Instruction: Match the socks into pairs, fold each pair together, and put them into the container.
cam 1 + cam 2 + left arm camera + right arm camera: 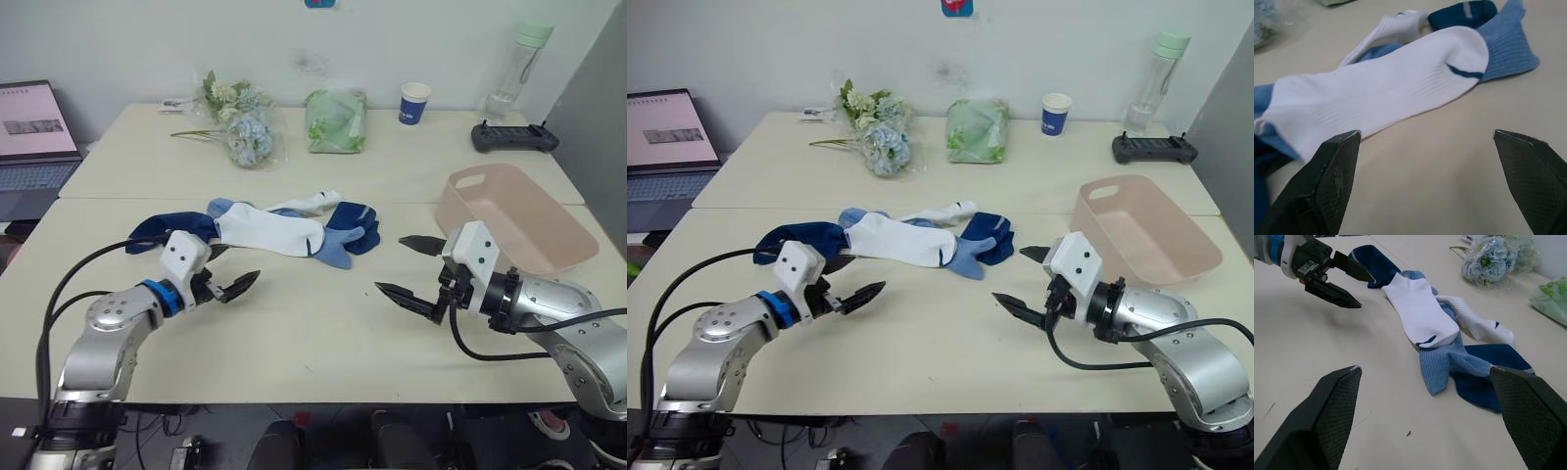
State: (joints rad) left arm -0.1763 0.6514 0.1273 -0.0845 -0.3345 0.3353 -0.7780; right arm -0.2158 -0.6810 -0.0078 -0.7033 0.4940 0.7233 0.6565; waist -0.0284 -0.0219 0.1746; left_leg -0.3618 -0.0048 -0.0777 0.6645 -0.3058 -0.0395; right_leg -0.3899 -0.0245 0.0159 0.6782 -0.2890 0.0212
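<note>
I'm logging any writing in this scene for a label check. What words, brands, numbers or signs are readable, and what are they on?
No text can be read.
Laptop screen: lines of writing, too small and blurred to read.
Blue paper cup: a pale mark, not readable.
White sock: a short dark blue stripe, not lettering.
Blue and red thing on the wall: cut off, nothing legible.

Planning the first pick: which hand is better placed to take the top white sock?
Left, probably. The left hand is open just short of the white sock, which lies on top of the pile. The right hand, also open, sits farther off, nearer the container.
</note>
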